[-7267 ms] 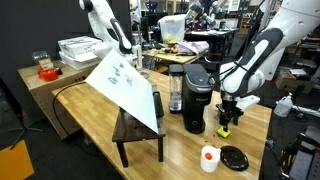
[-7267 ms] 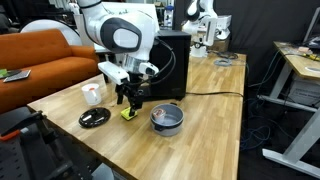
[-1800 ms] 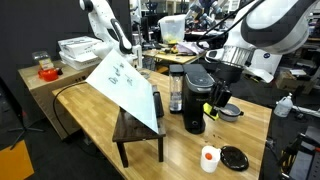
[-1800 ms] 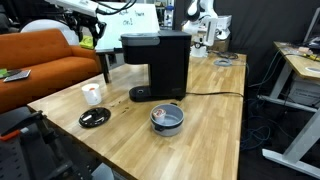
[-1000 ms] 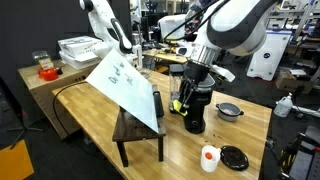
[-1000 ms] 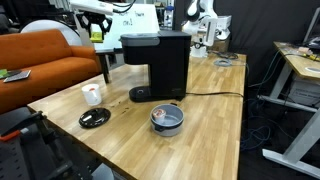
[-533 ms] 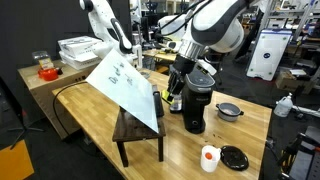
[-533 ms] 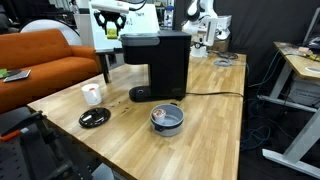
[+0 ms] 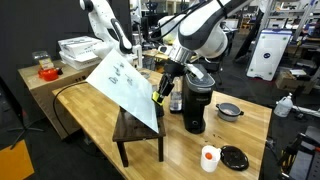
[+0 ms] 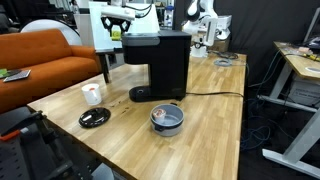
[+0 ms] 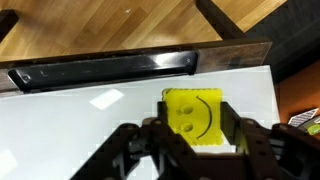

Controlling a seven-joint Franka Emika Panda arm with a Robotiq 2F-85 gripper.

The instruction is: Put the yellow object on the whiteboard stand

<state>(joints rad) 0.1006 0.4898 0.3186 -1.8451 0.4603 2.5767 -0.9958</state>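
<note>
The yellow object, a small block with a smiley face on it, is held in the end effector. Its two fingers press the block from either side. In an exterior view the block hangs in the air, clear of the desk and just beside the lower edge of the whiteboard.

Seven seconds back it sat low over the desk by the coffee maker. Since then the arm has lifted it and swung it past the machine, moving closer to the board in each of the last frames. The wrist view now shows white board surface under the block, with a dark bar along the board's edge.

So the carry looks almost finished, but the block has not been put down. The dark wooden stand lies lower, and much of its seat is under the sloping board. I judge that the next step is to come down onto the bare part of the seat and let go there. If released over the slope, the block would likely slide off.
</note>
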